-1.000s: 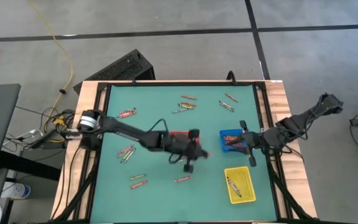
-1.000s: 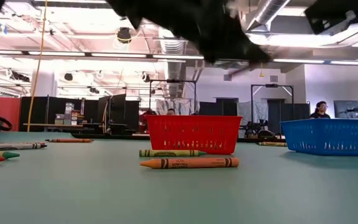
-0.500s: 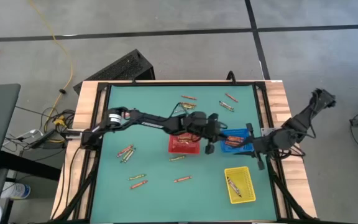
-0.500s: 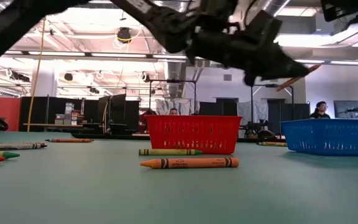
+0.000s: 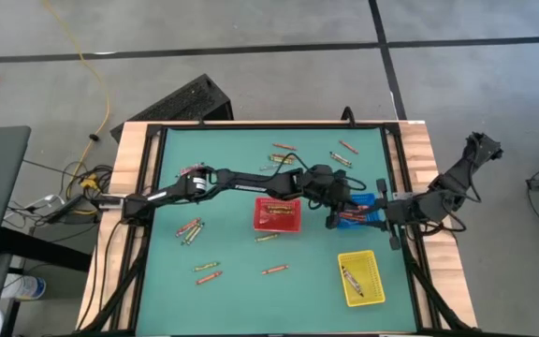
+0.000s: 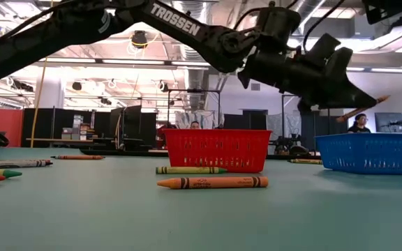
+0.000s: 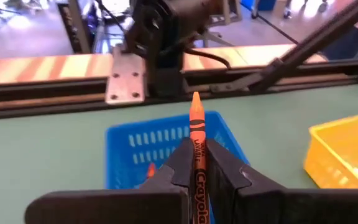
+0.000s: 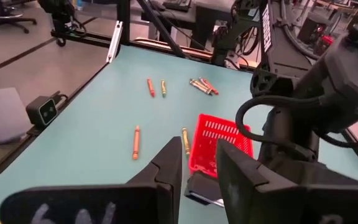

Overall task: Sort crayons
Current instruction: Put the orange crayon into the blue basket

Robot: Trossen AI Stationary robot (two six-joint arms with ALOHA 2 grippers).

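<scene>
Left gripper point(image 7: 197, 165): pinched on an orange crayon point(image 7: 196, 134), raised above the blue tray point(image 5: 356, 212), tip pointing ahead.
Right gripper point(image 8: 199, 163): fingers apart, holding nothing, at the table's right edge just beside the blue tray.
Red tray point(image 5: 278, 213): mid-table, left of the blue one.
Yellow tray point(image 5: 361, 278): nearer the front, crayons inside.
Loose crayons point(image 5: 199, 271): scattered over the green table point(image 5: 232, 253).

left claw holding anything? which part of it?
Left claw is shut on an orange crayon, gripped along its lower body, tip sticking out over the blue tray. Right claw is open, holding nothing.
</scene>
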